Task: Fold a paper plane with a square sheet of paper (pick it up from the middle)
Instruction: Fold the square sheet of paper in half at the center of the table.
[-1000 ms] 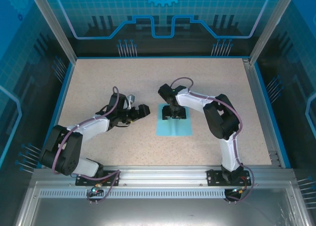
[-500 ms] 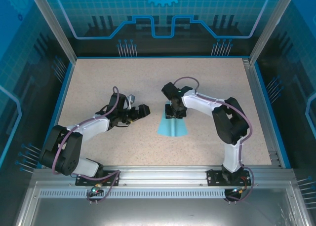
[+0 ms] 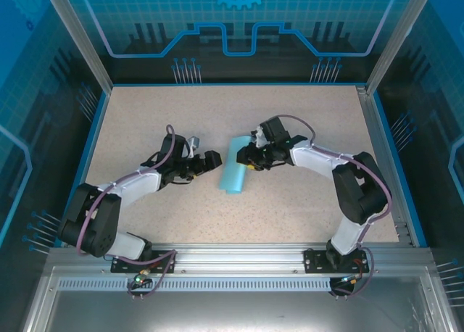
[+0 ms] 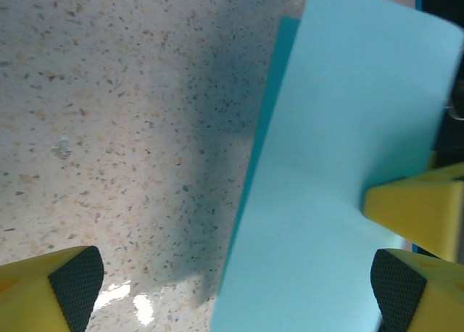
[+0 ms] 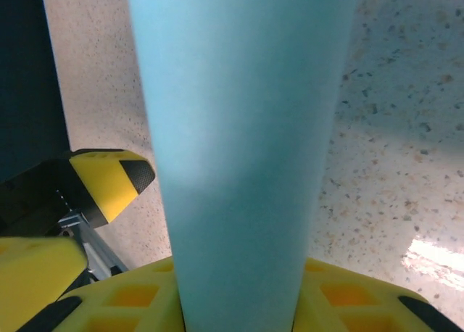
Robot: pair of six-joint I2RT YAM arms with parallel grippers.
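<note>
**A:** How is the right gripper (image 3: 248,162) found?

**B:** It is seen clamped on the square sheet of paper (image 3: 233,167). In the right wrist view the sheet is caught between its yellow fingers (image 5: 362,303) and rises away from them, bowed into a rounded trough.

**A:** Where is the sheet placed?

**B:** From above it is seen near the middle of the speckled tabletop (image 3: 145,129), between the two grippers. It is drawn into a narrow cyan strip running away from the arm bases. It is gripped at its right side. A second, darker layer is visible along its left edge in the left wrist view, so the paper is doubled or curled there. A shadow (image 4: 210,93) is cast on the tabletop just beside it.

**A:** And the left gripper (image 3: 213,162)?

**B:** Its jaws are spread wide and nothing is held. It is pointed at the sheet from the left, close by. Its black pads (image 4: 72,281) are seen at the two lower corners of its own view, with the sheet's lower part lying between them. Whether the paper is touched by either pad cannot be told.
</note>
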